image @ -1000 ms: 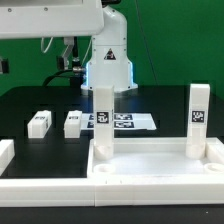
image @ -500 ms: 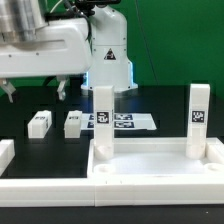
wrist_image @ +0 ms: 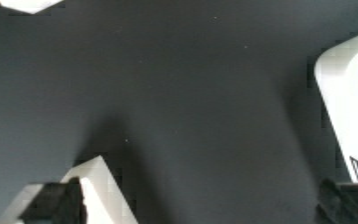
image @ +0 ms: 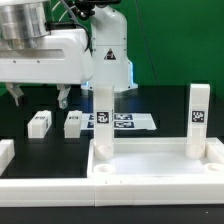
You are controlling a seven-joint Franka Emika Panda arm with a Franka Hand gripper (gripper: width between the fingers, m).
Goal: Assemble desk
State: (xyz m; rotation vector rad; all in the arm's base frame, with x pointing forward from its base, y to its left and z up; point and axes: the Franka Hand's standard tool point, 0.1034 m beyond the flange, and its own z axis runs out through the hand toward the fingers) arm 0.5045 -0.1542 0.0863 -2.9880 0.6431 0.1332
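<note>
The white rimmed tabletop lies at the front of the exterior view. Two tagged legs stand upright in its back corners, one on the left and one on the right. Two loose block legs lie on the black table behind it, on the exterior view's left. My gripper hangs open and empty just above these loose legs. In the wrist view my gripper shows dark table between its fingers. One white part lies beside one finger and another at the edge.
The marker board lies flat behind the left upright leg. A low white bar sits at the exterior view's left edge. The robot base stands at the back. The table is black with a green backdrop.
The arm has swung in from above and come down on the exterior view's left, so the open gripper now hangs over the two loose legs. No part has moved.
</note>
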